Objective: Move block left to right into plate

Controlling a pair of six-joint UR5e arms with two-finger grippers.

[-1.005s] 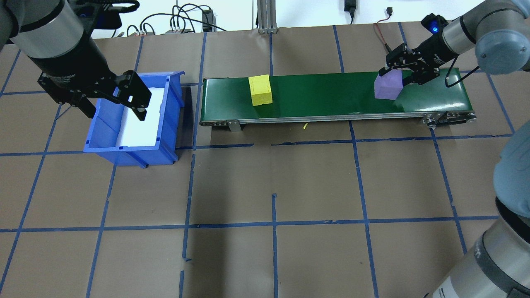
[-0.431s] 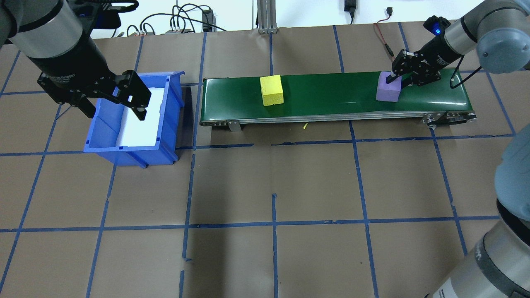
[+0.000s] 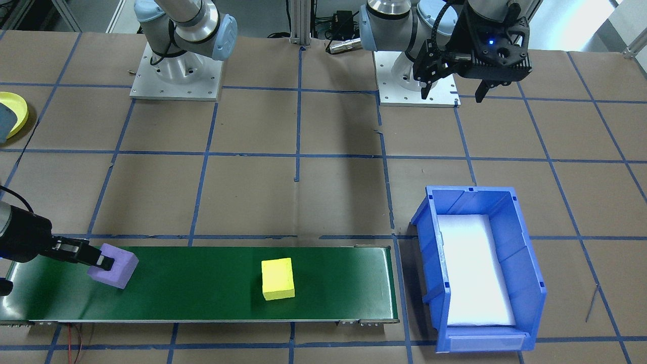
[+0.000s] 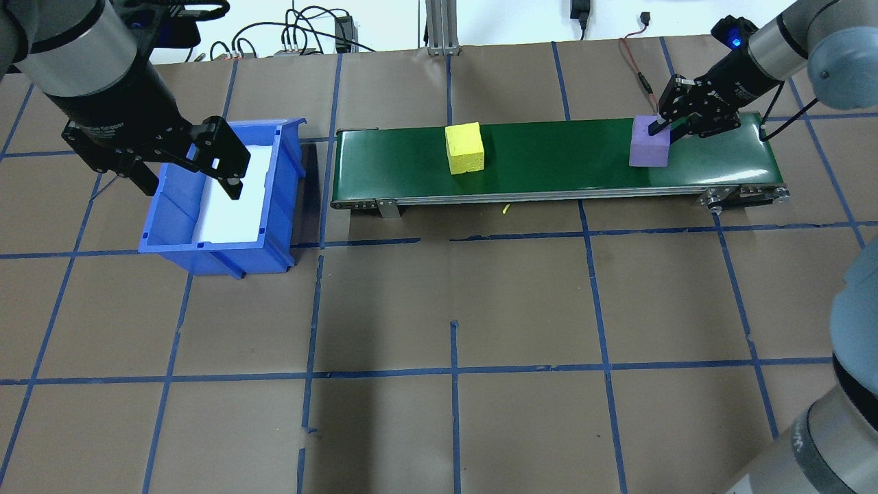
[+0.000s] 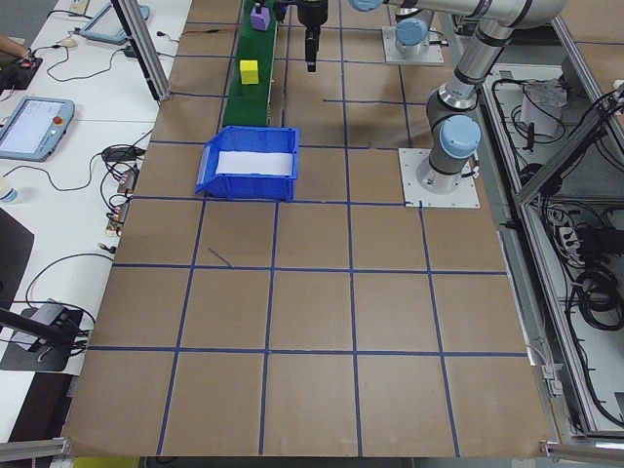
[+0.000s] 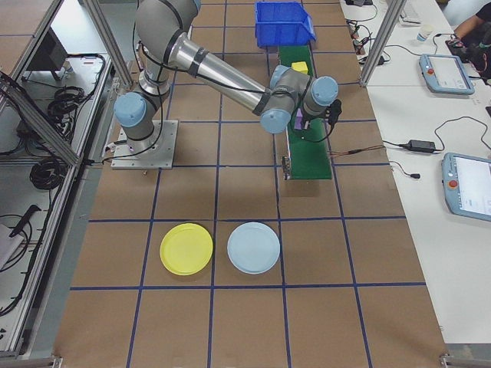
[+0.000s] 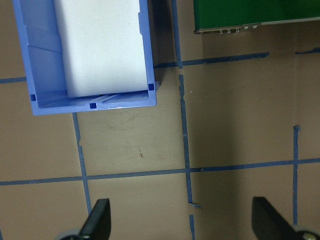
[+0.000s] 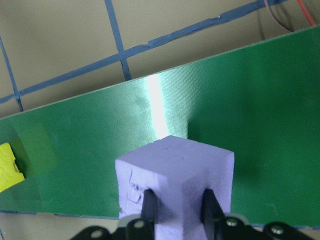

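My right end effector (image 4: 664,126) pinches the purple block (image 4: 649,150), upper right; soft, light foam dents, so grip midsides.

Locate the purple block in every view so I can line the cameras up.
Exterior front-facing: purple block, lower left, on the green belt.
Overhead exterior: upper right, at the belt's right end, in the right tool.
Exterior left: top edge, tiny.
Exterior right: a sliver by the wrist.
Left wrist-mounted: not in view.
Right wrist-mounted: bottom centre.
Shared landmark: the yellow block on the same belt.
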